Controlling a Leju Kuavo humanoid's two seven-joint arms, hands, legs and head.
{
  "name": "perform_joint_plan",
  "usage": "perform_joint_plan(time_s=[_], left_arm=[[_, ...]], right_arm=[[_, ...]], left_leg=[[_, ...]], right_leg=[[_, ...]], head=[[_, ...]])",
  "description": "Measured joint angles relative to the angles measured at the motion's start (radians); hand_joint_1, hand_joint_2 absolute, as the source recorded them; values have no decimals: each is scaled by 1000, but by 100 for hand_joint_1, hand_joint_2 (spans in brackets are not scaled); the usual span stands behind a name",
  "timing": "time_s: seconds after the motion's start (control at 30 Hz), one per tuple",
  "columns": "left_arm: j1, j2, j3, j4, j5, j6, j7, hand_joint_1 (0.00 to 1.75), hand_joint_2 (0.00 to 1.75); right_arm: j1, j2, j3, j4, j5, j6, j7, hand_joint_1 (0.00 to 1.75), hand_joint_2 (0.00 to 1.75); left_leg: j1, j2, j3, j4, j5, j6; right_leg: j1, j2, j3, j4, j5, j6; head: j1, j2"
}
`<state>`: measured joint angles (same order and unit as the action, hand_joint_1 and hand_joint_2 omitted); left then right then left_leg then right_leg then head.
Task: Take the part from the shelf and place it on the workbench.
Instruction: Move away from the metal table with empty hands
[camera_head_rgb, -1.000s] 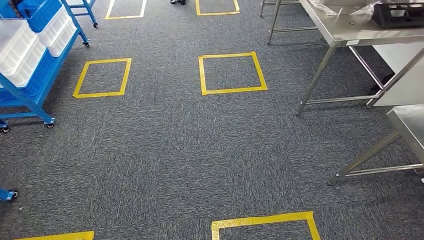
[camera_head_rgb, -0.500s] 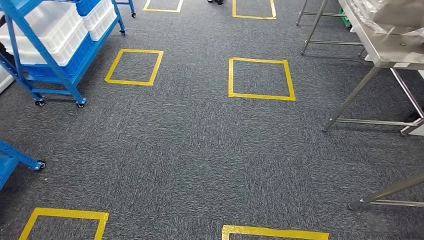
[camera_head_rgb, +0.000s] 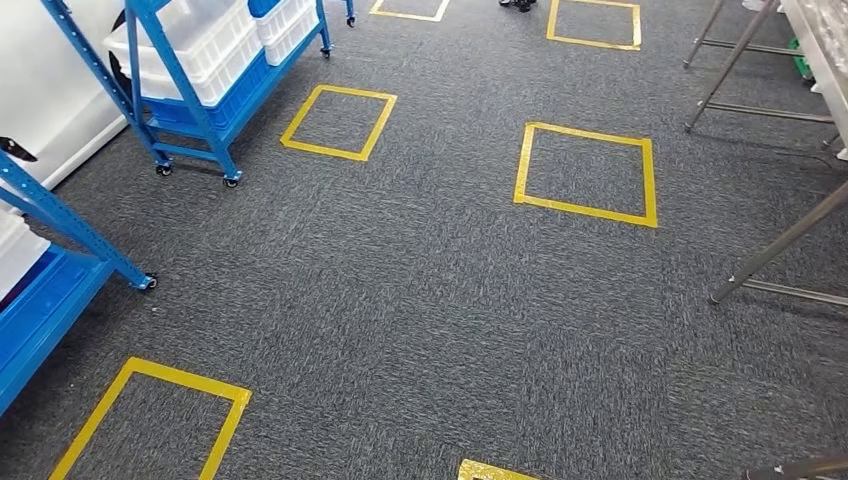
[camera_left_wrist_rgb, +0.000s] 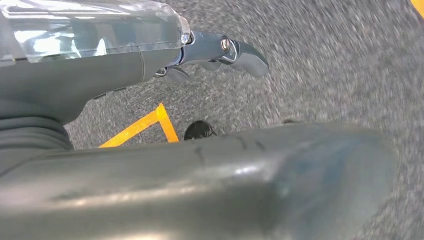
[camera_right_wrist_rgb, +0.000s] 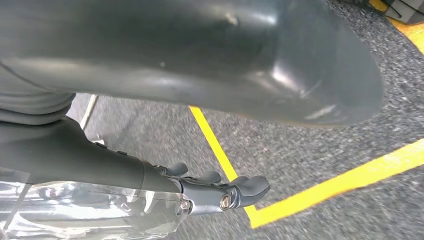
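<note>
We are seeing both robot hands, left robot hand (camera_left_wrist_rgb: 150, 60) and right robot hand (camera_right_wrist_rgb: 150, 185), hanging empty, fingers apart, over speckled grey carpet (camera_head_rgb: 440, 300); blue steel shelf (camera_head_rgb: 200, 90) holding white plastic bins (camera_head_rgb: 200, 45).

The left hand (camera_left_wrist_rgb: 220, 50) is hanging over the carpet, its dark fingers (camera_left_wrist_rgb: 247, 55) lying straight and holding nothing. The right hand (camera_right_wrist_rgb: 220, 192) is hanging likewise, its fingers (camera_right_wrist_rgb: 250, 187) extended and empty.

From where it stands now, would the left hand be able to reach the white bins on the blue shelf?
Probably not: the left hand hangs over carpet, and open floor separates the robot from the blue shelf with its white bins.
</note>
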<state>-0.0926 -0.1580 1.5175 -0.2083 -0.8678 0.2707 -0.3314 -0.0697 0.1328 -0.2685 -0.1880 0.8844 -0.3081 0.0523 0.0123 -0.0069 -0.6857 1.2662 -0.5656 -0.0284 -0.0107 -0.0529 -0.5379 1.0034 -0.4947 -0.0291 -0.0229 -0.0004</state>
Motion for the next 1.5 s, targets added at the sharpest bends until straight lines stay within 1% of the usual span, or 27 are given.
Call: perform_joint_plan(time_s=[0.03, 0.1, 0.17, 0.23, 0.27, 0.33, 0.4, 0.47, 0.5, 0.53, 0.6, 0.63, 0.7, 0.73, 0.8, 0.87, 0.93, 0.97, 1.0, 1.03, 1.1, 1.17, 1.27, 1.33, 1.4, 1.47, 1.5], left_arm=[[1, 0, 0, 0, 0, 0, 0, 0, 0], [-1, 1, 0, 0, 0, 1, 1, 0, 0], [-4, 1, 0, 0, 0, 2, 2, 0, 0], [-3, 1, 0, 0, 0, 3, 3, 0, 0], [-1, 1, 0, 0, 1, 4, 3, 0, 0], [-2, 1, 0, 0, 2, 6, 4, 0, 0], [-5, 1, 0, 0, 3, 7, 4, 0, 0], [-6, 1, 0, 0, 3, 7, 5, 0, 0], [-5, 1, 0, 0, 3, 7, 5, 0, 0], [-4, 1, 0, 0, 3, 7, 5, 0, 0], [-4, 0, 0, 0, 3, 7, 5, 0, 0], [-5, -1, 0, 0, 3, 7, 5, 0, 0], [-4, -2, 0, 0, 3, 7, 5, 0, 0], [-2, -2, 0, 0, 3, 7, 5, 0, 0], [0, -1, 0, 0, 3, 8, 5, 0, 0], [-2, 0, 0, 0, 3, 8, 5, 0, 0], [-4, -1, 0, 0, 3, 11, 6, 0, 0], [-4, -1, 0, 0, 3, 13, 7, 0, 0], [-3, -1, 0, 0, 3, 16, 8, 0, 0], [-2, 0, 0, 0, 3, 19, 9, 0, 0], [-3, 0, 0, 0, 4, 26, 13, 0, 0], [-6, 0, 0, 0, 6, 33, 16, 0, 0], [-6, -1, 0, 0, 10, 43, 17, 0, 0], [-6, -3, 0, 0, 17, 51, 15, 0, 0], [-9, -6, 0, 0, 22, 56, 10, 0, 0], [-9, -8, 0, 0, 24, 54, 5, 0, 0], [-8, -9, 0, 0, 23, 53, 2, 0, 0]], right_arm=[[-1, 0, 0, 0, 1, 0, 0, 0, 0], [-1, 0, 1, 0, 3, 0, 0, 0, 0], [-2, 0, 4, 0, 8, 0, 0, 0, 0], [-7, 0, 8, 0, 13, 0, 0, 0, 0], [-10, 1, 10, 0, 14, 1, 0, 0, 0], [-13, 1, 14, -1, 16, 1, 0, 0, 0], [-11, 1, 16, -1, 16, 2, 0, 0, 0], [-8, 1, 17, -1, 16, 3, 0, 0, 0], [-8, 1, 17, 0, 16, 3, 0, 0, 0], [-7, 1, 17, 0, 16, 3, 0, 0, 0], [-7, 0, 18, 0, 16, 3, 0, 0, 0], [-7, -1, 18, 0, 16, 3, 0, 0, 0], [-10, -3, 18, 0, 16, 3, 0, 0, 0], [-13, -3, 18, 0, 16, 3, 0, 0, 0], [-15, 0, 19, 0, 16, 3, 1, 0, 0], [-13, 2, 19, 0, 16, 3, 3, 0, 0], [-10, 2, 19, 0, 17, 3, 7, 0, 0], [-10, 2, 19, 0, 17, 3, 8, 0, 0], [-10, 2, 19, 0, 17, 3, 9, 0, 0], [-10, 3, 19, 0, 18, 3, 9, 0, 0], [-11, 3, 19, 0, 18, 3, 10, 0, 0], [-12, 3, 20, 0, 21, 4, 10, 0, 0], [-19, 4, 22, -1, 29, 4, 11, 0, 0], [-21, 4, 25, -1, 37, 7, 11, 0, 0], [-21, 5, 27, -1, 43, 13, 12, 0, 0], [-20, 5, 31, 0, 46, 17, 14, 0, 0], [-19, 5, 32, 0, 47, 17, 16, 0, 0]], left_leg=[[1, 8, 29, -55, 33, -1], [-2, 54, 101, -191, 85, 2], [-8, 83, 132, -256, 99, 13], [-12, 65, 130, -261, 100, 27], [-11, 54, 131, -264, 102, 33], [-9, 33, 132, -270, 109, 46], [-9, 11, 130, -271, 112, 54], [-12, -18, 129, -270, 112, 57], [-13, -33, 131, -270, 112, 57], [-13, -48, 133, -269, 112, 56], [-14, -74, 135, -268, 111, 54], [-13, -86, 134, -267, 111, 51], [-11, -105, 129, -267, 112, 40], [-10, -114, 126, -269, 113, 34], [-11, -95, 117, -253, 101, 24], [-11, -42, 77, -166, 50, 16], [-5, -12, 12, -32, -9, 8], [-2, -6, -9, 10, -19, 4], [1, -1, -11, 13, -8, 0], [4, 6, 8, -23, 19, -3], [5, 48, 82, -165, 83, -5], [1, 79, 126, -254, 110, 5], [-3, 53, 126, -263, 110, 26], [-1, 32, 126, -268, 115, 39], [-1, 11, 124, -269, 119, 48], [-5, -14, 122, -268, 121, 51], [-6, -29, 122, -268, 121, 52]], right_leg=[[0, -12, 2, 1, -2, 2], [2, -33, 9, 3, -9, 11], [8, -53, 14, 6, -14, 23], [8, -72, 17, 6, -17, 34], [6, -63, 17, 11, -23, 40], [0, -14, -6, 68, -63, 49], [-2, 34, -70, 197, -127, 52], [-2, 47, -123, 291, -147, 50], [-2, 50, -126, 285, -126, 48], [-1, 56, -111, 241, -89, 43], [0, 94, -55, 103, -13, 31], [2, 111, -34, 51, 7, 27], [5, 122, -20, 17, 12, 22], [5, 112, -19, 13, 14, 20], [1, 89, -13, 0, 19, 10], [-2, 61, -7, -11, 23, 0], [-1, 34, -6, -12, 20, -4], [-1, 20, -5, -11, 19, -4], [-1, 8, -4, -10, 17, -2], [-3, -4, -1, -9, 14, 1], [-2, -25, 6, -4, 5, 12], [4, -44, 11, 1, -3, 24], [3, -64, 19, 3, -10, 42], [-4, -25, 6, 41, -42, 53], [-7, 30, -49, 156, -107, 57], [-6, 46, -110, 275, -148, 56], [-5, 48, -120, 288, -138, 53]], head=[[0, 0], [0, 0], [1, 0], [1, 0], [1, 0], [1, 0], [1, 0], [1, 0], [1, 0], [1, 0], [1, 0], [1, 0], [1, 0], [1, 0], [1, 0], [0, 0], [0, 0], [0, 0], [0, 0], [0, 0], [0, 0], [1, 0], [1, 0], [1, 0], [1, 0], [1, 0], [1, 0]])
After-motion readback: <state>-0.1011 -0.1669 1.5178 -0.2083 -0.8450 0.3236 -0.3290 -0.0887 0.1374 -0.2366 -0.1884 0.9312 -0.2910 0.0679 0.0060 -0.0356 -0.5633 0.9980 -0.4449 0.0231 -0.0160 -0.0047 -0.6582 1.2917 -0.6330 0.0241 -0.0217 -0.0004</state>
